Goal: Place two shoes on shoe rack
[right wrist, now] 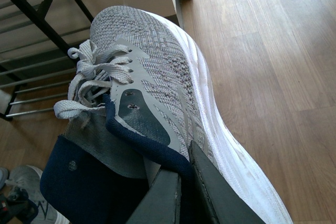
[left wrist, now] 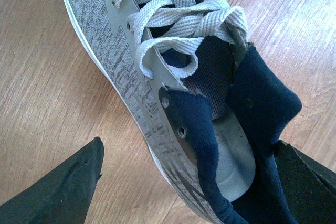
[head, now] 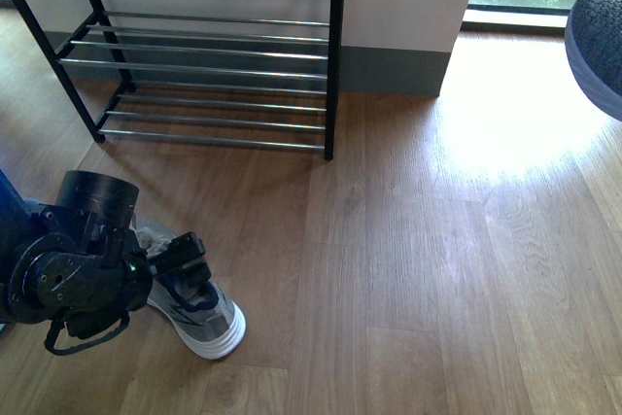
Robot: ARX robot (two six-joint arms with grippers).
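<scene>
Wood floor (head: 437,259) fills every view, sunlit near the far wall. On my left gripper (head: 183,261) the fingers (left wrist: 63,187) stand apart, straddling the heel end of the grey sneaker (left wrist: 121,66), which lies on the boards. One finger sits outside its white-soled side and clear of it. The other is by the navy collar, and I cannot tell whether it touches. My right gripper (right wrist: 184,177) has its fingers pressed onto the collar wall of the second sneaker (right wrist: 157,61), one inside and one outside, holding it off the floor. Beyond that shoe's toe stands the shoe rack (head: 214,51) against the pale wall, well apart from both grippers.
</scene>
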